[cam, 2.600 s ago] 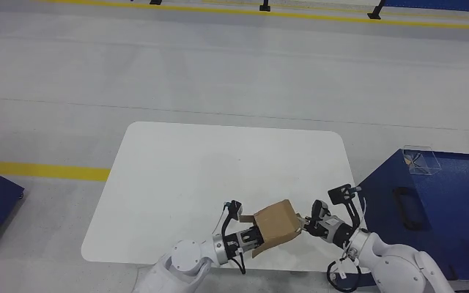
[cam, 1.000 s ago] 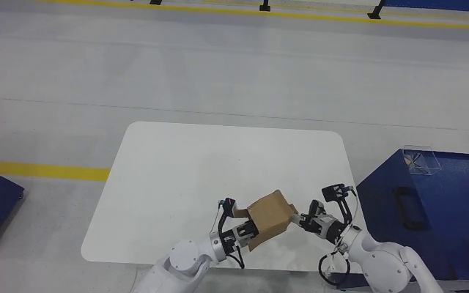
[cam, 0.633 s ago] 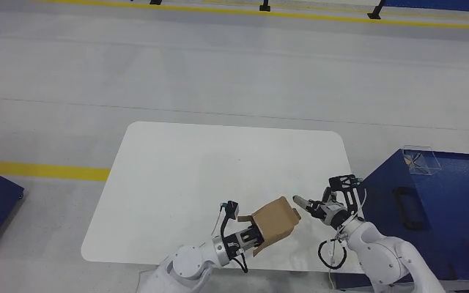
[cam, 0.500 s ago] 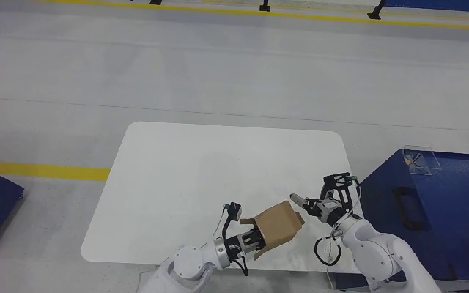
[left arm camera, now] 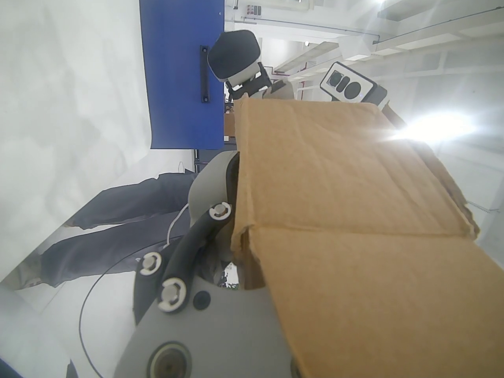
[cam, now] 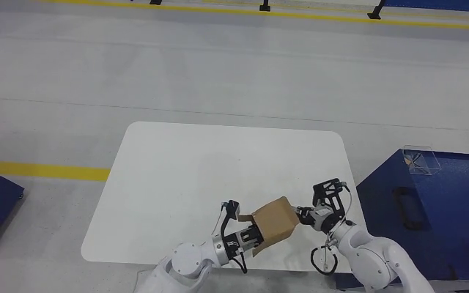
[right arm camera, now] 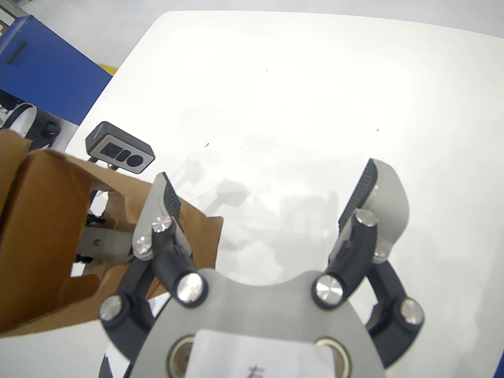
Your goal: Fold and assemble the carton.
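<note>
A brown cardboard carton (cam: 275, 217) is held just above the white table (cam: 220, 168) near its front edge, with one end open and its flaps loose. My left gripper (cam: 248, 236) is shut on the carton's wall. One finger (left arm camera: 204, 234) lies outside the wall, and the other finger (right arm camera: 104, 242) shows inside the carton (right arm camera: 39, 238). My right gripper (cam: 302, 217) stands open at the opposite, open end. In the right wrist view the right gripper (right arm camera: 267, 198) has one finger (right arm camera: 167, 198) against a side flap (right arm camera: 197, 234) and the other finger (right arm camera: 374, 194) over bare table.
A blue cabinet (cam: 418, 205) stands close to the table's right edge with a clear plastic box (cam: 421, 157) on top. The table's far and left parts are bare. The carton hangs near the front edge.
The right gripper drew away from the carton toward the table's far side, then came back to the flap at its open end. The left gripper kept hold, and the carton shifted slightly.
</note>
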Motion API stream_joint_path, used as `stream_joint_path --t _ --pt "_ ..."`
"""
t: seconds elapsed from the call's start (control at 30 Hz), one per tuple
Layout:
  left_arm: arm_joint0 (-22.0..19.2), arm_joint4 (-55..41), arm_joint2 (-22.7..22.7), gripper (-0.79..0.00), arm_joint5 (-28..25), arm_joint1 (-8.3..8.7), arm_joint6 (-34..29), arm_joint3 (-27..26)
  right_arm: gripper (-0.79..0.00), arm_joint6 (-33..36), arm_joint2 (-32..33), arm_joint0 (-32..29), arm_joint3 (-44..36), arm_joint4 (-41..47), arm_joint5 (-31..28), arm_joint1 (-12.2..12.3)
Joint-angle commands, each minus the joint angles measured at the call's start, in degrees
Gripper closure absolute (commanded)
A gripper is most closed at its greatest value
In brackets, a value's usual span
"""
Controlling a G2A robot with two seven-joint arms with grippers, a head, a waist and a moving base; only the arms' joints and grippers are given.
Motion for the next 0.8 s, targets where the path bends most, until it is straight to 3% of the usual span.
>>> stream_joint_path --t 0.0,0.33,0.77 --pt "-0.1 -0.4 0.0 0.0 0.3 -0.05 -0.1 0.1 -0.785 0.2 0.2 -0.6 -0.7 0.4 -0.3 0.0" --pt "-0.2 -1.2 0.1 0.0 0.5 -0.21 -0.1 0.2 -0.785 -1.4 -3.7 -0.5 -1.1 -2.7 1.2 -0.6" --pt "0.1 -2.5 -0.1 0.0 0.7 -0.32 0.2 0.6 -0.785 -1.9 -2.1 -1.1 -1.8 -0.8 2.1 -1.0"
